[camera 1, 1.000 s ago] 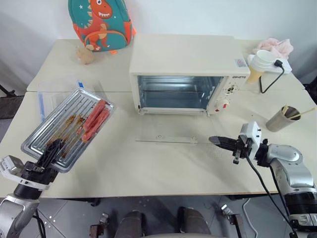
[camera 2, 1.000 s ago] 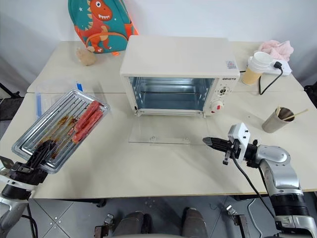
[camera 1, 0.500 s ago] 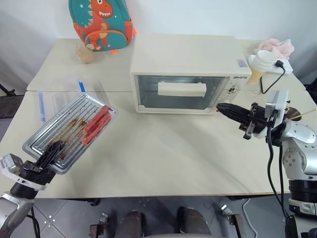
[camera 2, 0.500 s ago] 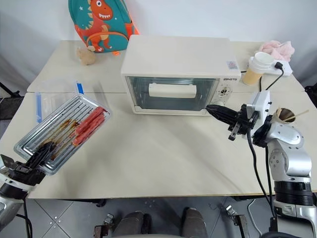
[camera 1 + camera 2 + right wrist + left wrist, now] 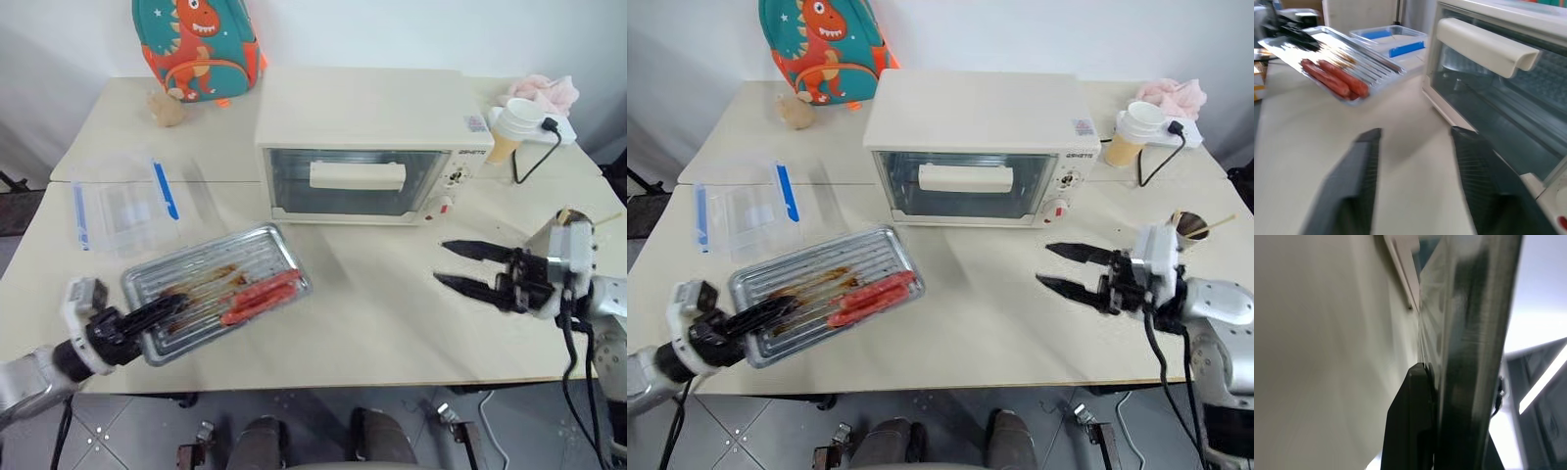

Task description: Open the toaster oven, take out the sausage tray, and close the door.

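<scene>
The cream-white toaster oven stands at the back middle of the table. Its glass door is shut, with the bar handle facing me. The silver sausage tray, stained brown and carrying red sausages, lies roughly level, low over the table's front left. My left gripper is shut on the tray's short left edge, and the tray's rim runs beside its black finger. My right gripper is open and holds nothing, to the right of and in front of the oven.
A clear plastic box with blue clips sits at the left, behind the tray. A dinosaur backpack and a small beige object are at the back left. A paper cup, pink cloth and power strip lie at the back right.
The oven door went from lying open to shut. My right gripper drew back from the oven and opened. My left gripper swung the tray to the right.
</scene>
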`<move>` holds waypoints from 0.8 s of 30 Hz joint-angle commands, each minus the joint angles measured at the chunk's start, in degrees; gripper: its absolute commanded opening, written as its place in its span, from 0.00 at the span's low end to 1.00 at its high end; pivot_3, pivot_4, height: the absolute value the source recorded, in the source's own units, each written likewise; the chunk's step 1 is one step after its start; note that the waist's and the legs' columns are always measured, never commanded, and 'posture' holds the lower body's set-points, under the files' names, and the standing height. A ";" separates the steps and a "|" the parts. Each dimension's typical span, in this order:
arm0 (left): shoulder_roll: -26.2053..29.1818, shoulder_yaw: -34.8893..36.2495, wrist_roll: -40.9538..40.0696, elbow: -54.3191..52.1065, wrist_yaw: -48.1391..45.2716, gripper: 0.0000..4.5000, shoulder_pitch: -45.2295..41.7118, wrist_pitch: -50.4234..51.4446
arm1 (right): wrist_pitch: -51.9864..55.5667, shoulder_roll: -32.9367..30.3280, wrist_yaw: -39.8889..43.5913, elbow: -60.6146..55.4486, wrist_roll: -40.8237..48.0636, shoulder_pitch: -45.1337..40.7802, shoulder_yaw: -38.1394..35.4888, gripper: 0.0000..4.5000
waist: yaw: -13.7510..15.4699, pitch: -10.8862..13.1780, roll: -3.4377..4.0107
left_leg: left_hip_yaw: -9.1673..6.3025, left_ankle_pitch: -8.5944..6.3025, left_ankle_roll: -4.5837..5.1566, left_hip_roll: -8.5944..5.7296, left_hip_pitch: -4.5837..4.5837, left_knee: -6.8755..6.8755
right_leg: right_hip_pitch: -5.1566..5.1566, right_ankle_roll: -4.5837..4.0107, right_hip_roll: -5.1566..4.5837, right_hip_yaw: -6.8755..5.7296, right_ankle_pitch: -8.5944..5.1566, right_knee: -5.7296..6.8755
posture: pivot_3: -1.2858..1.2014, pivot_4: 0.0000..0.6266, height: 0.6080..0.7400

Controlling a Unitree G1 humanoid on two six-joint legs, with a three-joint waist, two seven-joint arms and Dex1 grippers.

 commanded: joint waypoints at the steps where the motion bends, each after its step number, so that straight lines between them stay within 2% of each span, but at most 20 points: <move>1: -3.19 -11.06 7.08 -2.25 -1.88 0.00 -11.28 1.42 | -3.24 2.60 2.82 -2.97 5.11 4.80 -5.08 0.81 | 1.21 0.00 0.00 | -0.01 0.01 0.00 -0.01 0.00 0.01 | 0.03 0.00 0.00 0.00 0.00 -0.01 | 0.52 0.24 1.00; 3: -5.69 -15.55 11.49 -0.46 -2.96 0.00 -17.39 2.02 | 0.65 0.39 3.93 -3.39 7.34 7.61 -6.36 0.97 | 1.15 0.00 0.00 | 0.10 0.02 0.02 -0.06 -0.01 0.06 | 0.03 0.04 0.00 0.04 0.02 -0.02 | 0.52 0.24 1.00; 4: -6.53 -17.14 13.52 0.15 -3.84 0.00 -19.49 2.25 | 0.96 -0.20 3.93 -3.41 7.05 8.57 -6.82 1.00 | 1.17 0.00 0.00 | 0.15 0.03 0.03 -0.09 0.00 0.06 | 0.03 0.05 -0.02 0.06 0.03 -0.03 | 0.52 0.24 1.00; 9: -12.12 -24.31 24.66 4.15 -7.44 0.00 -28.69 2.91 | -0.74 -0.96 6.36 -2.71 7.18 11.84 -10.06 1.00 | 0.96 -0.01 0.01 | 0.37 0.04 -0.01 0.01 0.03 0.05 | 0.00 0.05 0.15 0.03 0.03 -0.01 | 0.52 0.24 1.00; 14: -18.19 -26.63 32.99 7.46 -9.79 0.00 -32.38 0.91 | -1.43 -0.95 6.04 -3.40 6.77 15.19 -13.55 1.00 | 1.22 -0.01 0.01 | 0.68 0.04 -0.02 0.07 0.01 0.06 | -0.01 0.04 0.19 0.05 0.03 -0.06 | 0.52 0.24 1.00; 18: -21.31 -25.50 37.27 9.25 -10.48 0.00 -33.40 0.37 | -1.90 -0.76 5.98 -3.47 6.48 16.34 -14.59 1.00 | 1.63 -0.01 0.00 | 0.66 0.05 0.00 0.05 0.02 0.16 | 0.10 0.04 0.18 0.06 0.03 -0.11 | 0.52 0.24 1.00; 21: -23.87 -24.92 40.29 10.43 -11.76 0.14 -34.22 -1.24 | -2.74 -0.71 6.64 -2.50 4.87 17.80 -14.38 1.00 | 1.82 -0.01 0.00 | 0.61 0.05 0.00 0.06 0.13 0.17 | 0.24 0.04 0.17 0.04 0.03 -0.13 | 0.52 0.24 1.00; 24: -23.87 -25.05 43.59 9.07 -13.10 0.34 -33.82 -1.95 | -3.23 -0.55 6.29 -1.95 4.08 17.62 -13.68 1.00 | 1.76 -0.01 0.01 | 0.61 0.05 0.01 0.05 0.11 0.18 | 0.24 0.04 0.17 0.04 0.03 -0.17 | 0.52 0.24 1.00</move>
